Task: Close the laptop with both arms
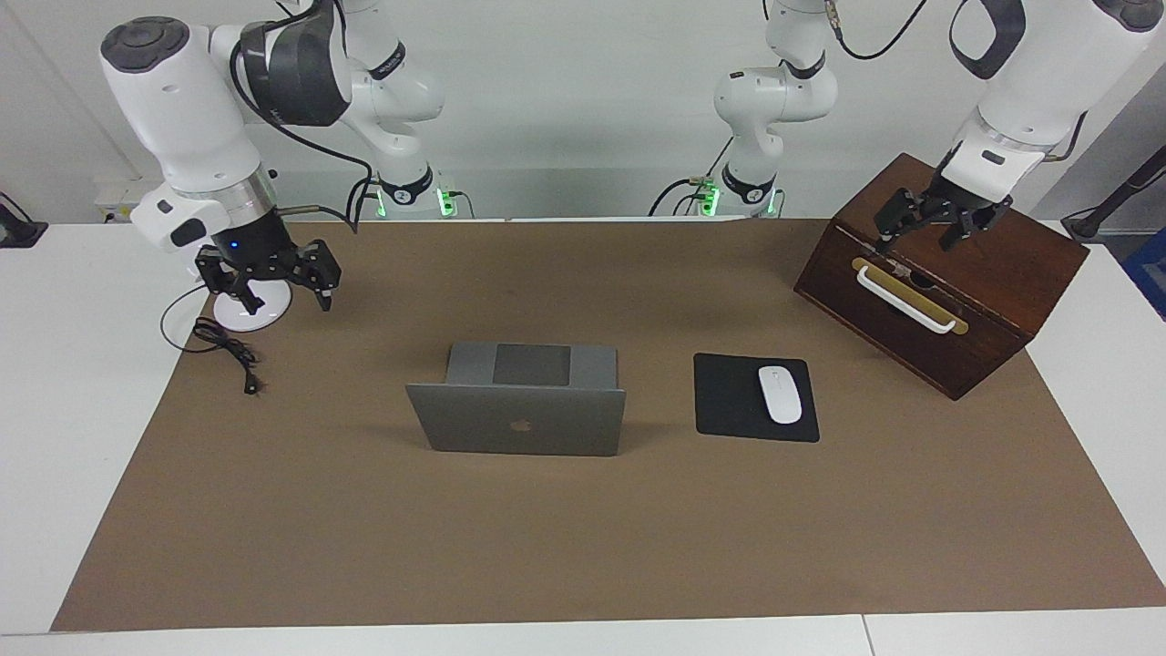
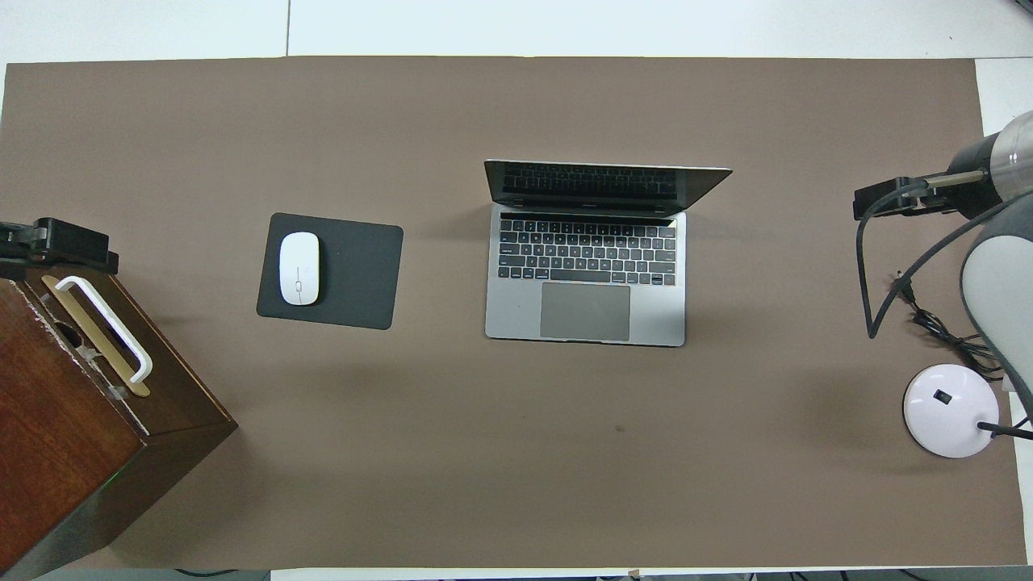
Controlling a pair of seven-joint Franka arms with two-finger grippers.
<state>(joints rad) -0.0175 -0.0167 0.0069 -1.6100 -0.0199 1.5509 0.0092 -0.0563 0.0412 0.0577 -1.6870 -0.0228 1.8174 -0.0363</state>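
The silver-grey laptop (image 1: 519, 421) stands open in the middle of the brown mat, its lid upright with the apple logo facing away from the robots. Its dark keyboard shows in the overhead view (image 2: 585, 258). My right gripper (image 1: 284, 293) hangs open and empty over the mat near the right arm's end, well apart from the laptop; it also shows in the overhead view (image 2: 881, 202). My left gripper (image 1: 916, 239) is open and empty over the top of the wooden box, by its handle edge; it also shows in the overhead view (image 2: 58, 242).
A black mouse pad (image 1: 729, 401) with a white mouse (image 1: 780, 394) lies beside the laptop toward the left arm's end. A dark wooden box (image 1: 947, 301) with a white handle stands at that end. A white round base (image 1: 248, 312) and a black cable (image 1: 228, 351) lie under the right gripper.
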